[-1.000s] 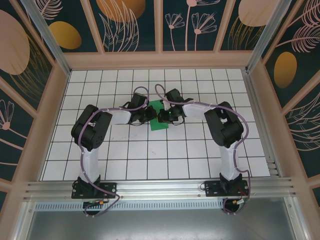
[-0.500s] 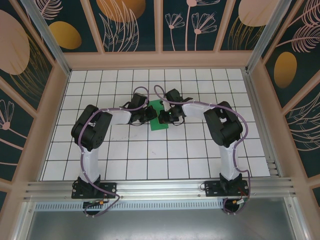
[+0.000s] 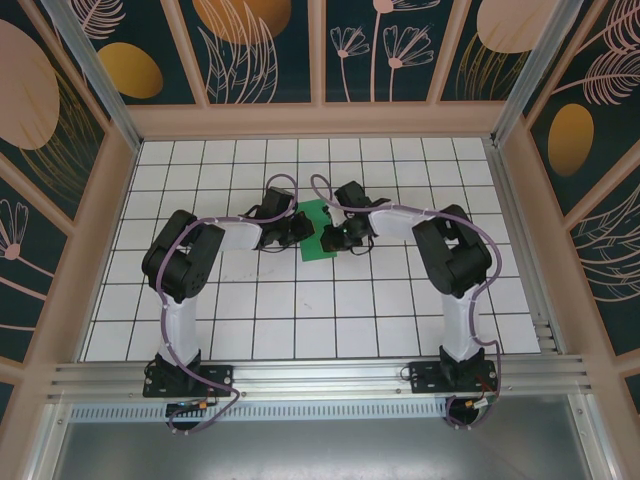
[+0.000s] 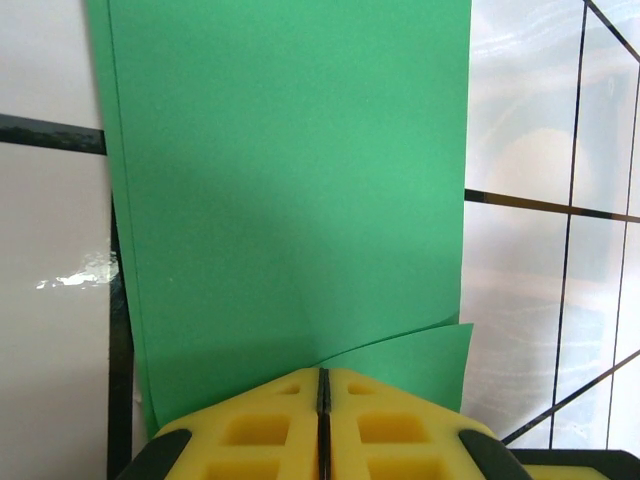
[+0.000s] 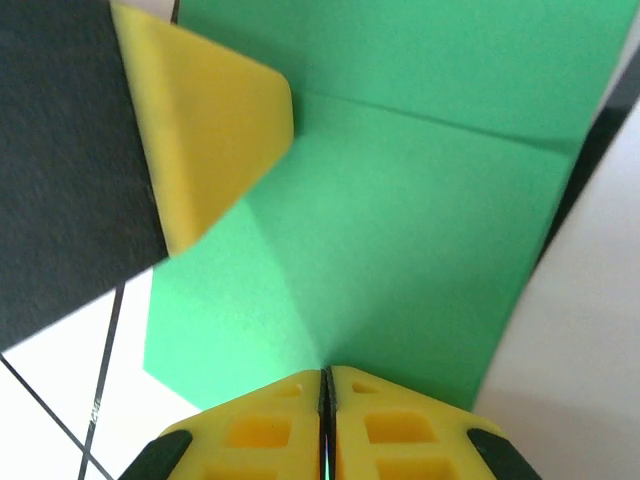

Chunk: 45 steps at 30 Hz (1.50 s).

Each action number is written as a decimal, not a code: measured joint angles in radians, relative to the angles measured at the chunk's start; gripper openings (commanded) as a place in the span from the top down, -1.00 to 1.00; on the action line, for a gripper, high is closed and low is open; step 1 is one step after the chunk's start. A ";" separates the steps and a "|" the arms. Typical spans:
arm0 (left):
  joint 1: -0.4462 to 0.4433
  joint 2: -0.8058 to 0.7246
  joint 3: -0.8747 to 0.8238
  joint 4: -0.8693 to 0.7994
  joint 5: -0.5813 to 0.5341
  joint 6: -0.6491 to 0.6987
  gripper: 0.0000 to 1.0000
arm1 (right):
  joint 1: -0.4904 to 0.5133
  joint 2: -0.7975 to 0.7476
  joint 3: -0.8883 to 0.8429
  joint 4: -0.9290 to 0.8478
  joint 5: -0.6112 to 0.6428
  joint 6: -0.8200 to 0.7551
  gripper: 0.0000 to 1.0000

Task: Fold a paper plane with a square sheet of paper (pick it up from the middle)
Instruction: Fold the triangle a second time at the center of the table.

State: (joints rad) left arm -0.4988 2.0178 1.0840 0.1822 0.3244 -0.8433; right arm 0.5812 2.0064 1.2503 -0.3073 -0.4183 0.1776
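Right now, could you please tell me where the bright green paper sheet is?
In the top view the bright green paper sheet sits mid-table between the left hand and right hand.

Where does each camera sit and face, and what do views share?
Top external: above and behind the bases, looking down on the table; both arms, left gripper and right gripper at the green sheet.
Left wrist: on that wrist, facing past its shut fingers onto the sheet.
Right wrist: same on the right; left gripper's finger upper left.
All share the sheet.
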 measured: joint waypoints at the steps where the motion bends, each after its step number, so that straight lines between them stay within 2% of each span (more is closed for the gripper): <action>1: 0.000 0.000 0.000 0.001 0.000 0.000 0.76 | -0.002 -0.007 -0.013 0.005 -0.001 0.001 0.79; 13: -0.001 0.000 -0.002 0.005 0.000 0.000 0.77 | -0.021 -0.122 -0.171 0.034 0.005 0.031 0.80; 21: -0.001 0.000 -0.002 0.008 0.005 0.000 0.76 | -0.024 -0.198 -0.162 -0.031 0.029 0.049 0.79; 30: -0.001 0.000 -0.002 0.010 0.012 0.000 0.75 | -0.024 -0.066 -0.008 0.001 0.029 0.076 0.79; 35: -0.001 0.000 -0.002 0.019 0.027 -0.001 0.72 | -0.024 -0.011 -0.005 0.004 0.033 0.088 0.80; 45: -0.008 -0.062 -0.084 0.118 0.110 -0.069 0.67 | -0.026 -0.011 -0.015 0.021 0.033 0.110 0.82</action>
State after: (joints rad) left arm -0.5072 1.9560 1.0000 0.3004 0.4347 -0.9119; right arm 0.5556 1.9953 1.2350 -0.2867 -0.3851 0.2874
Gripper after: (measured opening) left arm 0.163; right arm 0.095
